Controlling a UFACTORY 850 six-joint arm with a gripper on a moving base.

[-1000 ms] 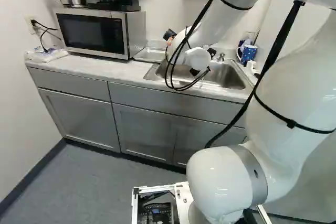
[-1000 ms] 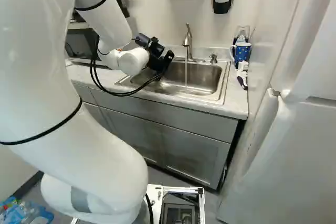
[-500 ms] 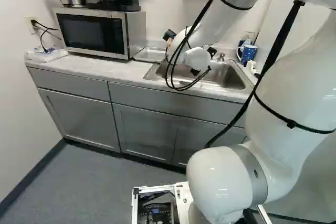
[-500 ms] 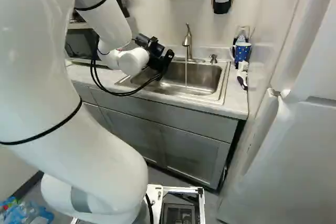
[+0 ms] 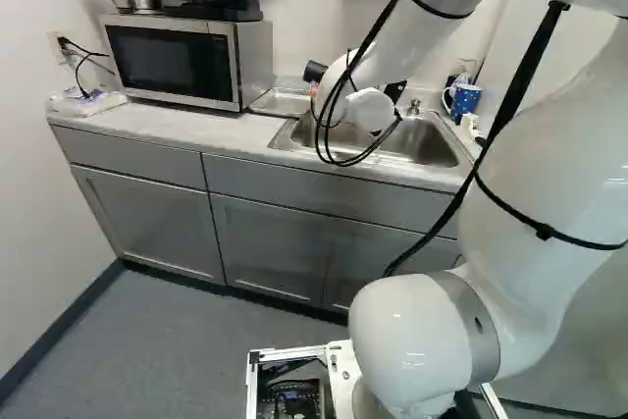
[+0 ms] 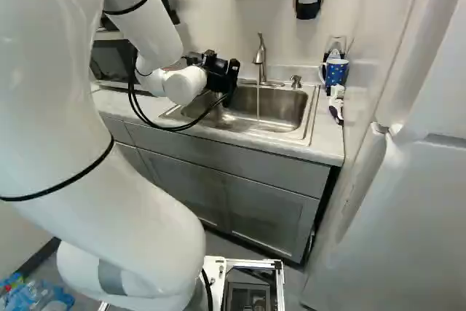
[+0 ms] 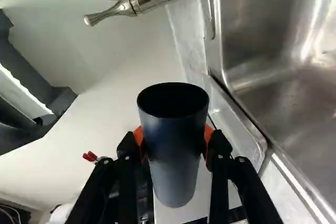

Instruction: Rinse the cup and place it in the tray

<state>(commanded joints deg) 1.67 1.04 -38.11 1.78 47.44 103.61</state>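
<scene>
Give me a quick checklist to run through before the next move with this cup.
1. Cup held from both sides by the fingers: ok.
2. Water running from the faucet: ok, a thin stream shows.
3. Cup under the water: not ok, the stream falls unbroken into the sink.
4. Inside of the cup rinsed: cannot tell, too dark to see.
5. Tray located: ok, probably the metal one between microwave and sink.

The left and right base views look ahead and slightly down from behind the arm (image 5: 535, 134), sharing the sink (image 6: 280, 111) and blue mug (image 6: 336, 72); the wrist view looks closely along the end effector (image 6: 228, 82).
</scene>
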